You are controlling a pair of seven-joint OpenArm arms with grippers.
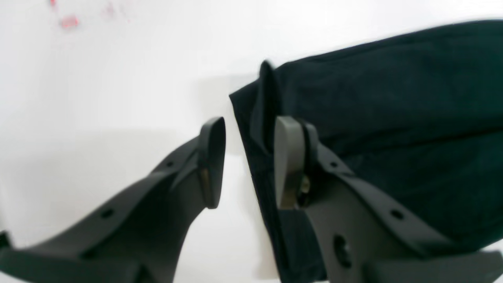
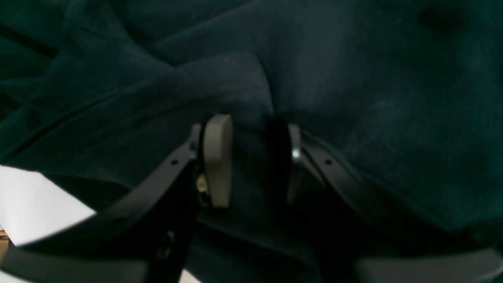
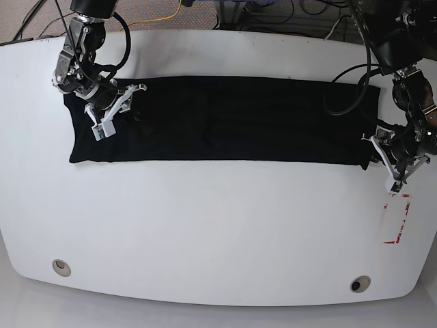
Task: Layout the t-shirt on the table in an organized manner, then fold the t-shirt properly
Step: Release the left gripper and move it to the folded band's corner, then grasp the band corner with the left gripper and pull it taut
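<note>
T-shirt point(image 3: 218, 119) fabric is spread as a long black band across the far half of the table point(image 3: 205, 225). Its edge is straddled by the parted left gripper point(image 1: 249, 161), nothing clamped. The right gripper point(image 2: 251, 157) stands open over the cloth, one pad lost in shadow.

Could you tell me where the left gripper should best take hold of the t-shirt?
Probably the near end edge. In the left wrist view the t-shirt ends in a raised, layered hem beside the left gripper, whose jaws stand open with one finger already over the cloth. Come in sideways from the bare table.
</note>
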